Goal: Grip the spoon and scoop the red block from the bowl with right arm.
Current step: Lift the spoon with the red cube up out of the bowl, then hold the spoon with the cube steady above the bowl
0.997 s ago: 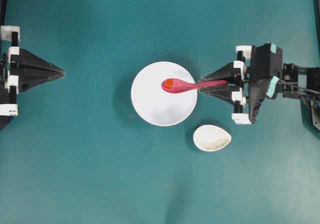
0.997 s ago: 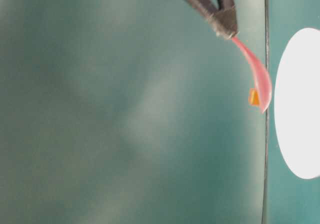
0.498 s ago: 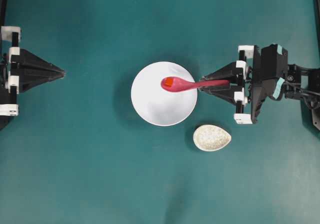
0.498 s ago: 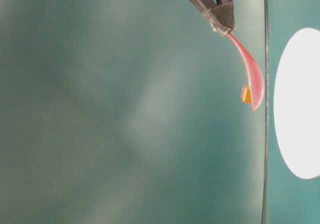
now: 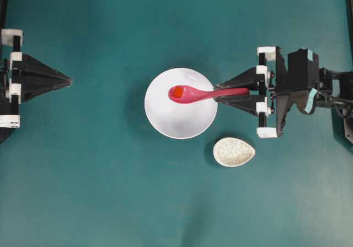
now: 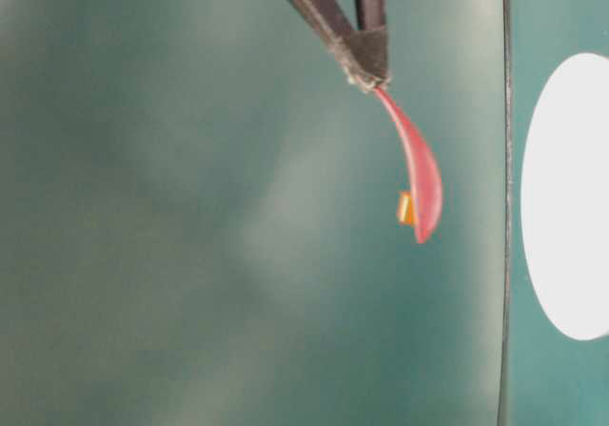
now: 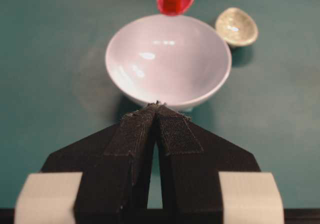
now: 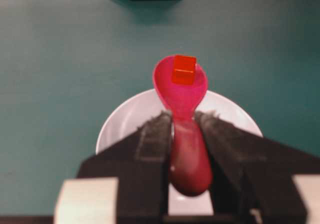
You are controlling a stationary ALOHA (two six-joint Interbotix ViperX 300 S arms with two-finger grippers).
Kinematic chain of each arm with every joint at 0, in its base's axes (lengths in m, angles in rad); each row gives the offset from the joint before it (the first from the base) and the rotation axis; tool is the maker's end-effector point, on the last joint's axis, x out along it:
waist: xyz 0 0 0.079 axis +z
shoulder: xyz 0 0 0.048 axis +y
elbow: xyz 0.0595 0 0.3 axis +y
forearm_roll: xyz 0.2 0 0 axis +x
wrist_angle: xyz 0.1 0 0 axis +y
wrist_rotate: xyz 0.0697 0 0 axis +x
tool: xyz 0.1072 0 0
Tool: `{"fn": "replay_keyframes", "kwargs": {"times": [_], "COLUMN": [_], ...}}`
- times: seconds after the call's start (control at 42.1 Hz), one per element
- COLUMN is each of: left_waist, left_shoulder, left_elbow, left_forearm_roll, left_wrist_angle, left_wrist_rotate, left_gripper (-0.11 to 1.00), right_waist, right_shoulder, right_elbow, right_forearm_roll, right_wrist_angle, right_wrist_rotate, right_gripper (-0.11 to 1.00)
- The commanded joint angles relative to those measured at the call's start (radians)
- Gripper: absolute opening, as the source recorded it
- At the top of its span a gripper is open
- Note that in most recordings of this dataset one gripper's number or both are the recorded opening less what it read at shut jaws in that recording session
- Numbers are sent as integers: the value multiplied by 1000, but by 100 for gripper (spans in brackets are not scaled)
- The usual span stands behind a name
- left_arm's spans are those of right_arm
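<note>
My right gripper [image 5: 218,92] is shut on the handle of the pink spoon [image 5: 194,94], which reaches left over the white bowl [image 5: 182,120]. The small red block [image 5: 177,92] lies in the spoon's scoop. In the right wrist view the spoon [image 8: 182,99] sits between my fingers, the red block [image 8: 183,69] rests in its scoop, and the bowl [image 8: 125,116] lies below. The table-level view shows the spoon [image 6: 419,179] held well clear of the bowl [image 6: 566,198], the block [image 6: 406,208] still in it. My left gripper [image 5: 69,81] rests shut at the far left, holding nothing.
A beige speckled egg-shaped dish [image 5: 234,151] lies on the teal table just right of and below the bowl. The left wrist view shows the same dish [image 7: 236,26] beyond the bowl [image 7: 167,69].
The spoon with the red block has risen farther from the bowl, and its scoop has shifted left over the bowl. The left arm has not moved.
</note>
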Motion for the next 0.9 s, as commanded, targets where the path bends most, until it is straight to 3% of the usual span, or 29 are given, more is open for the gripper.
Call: {"fn": "replay_keyframes", "kwargs": {"times": [0.0,0.451,0.878], "left_waist": [3,3,2], "left_shoulder": [8,8,8], "left_elbow": [-23,-23,-23], "left_forearm_roll": [2,2,2], "left_wrist_angle": [-5,-5,-5], "left_wrist_rotate": [-5,-18,-18], "left_gripper": [0,0,0], "right_waist": [2,3,-9], "right_shoulder": [-34,-120,-118], "right_elbow": [-26,-69,-87], "right_forearm_roll": [-11,-18,-18], "right_wrist_angle": [14,83,87], "right_wrist_rotate": [-3,-83,-91], "right_gripper": [24,24,24]}}
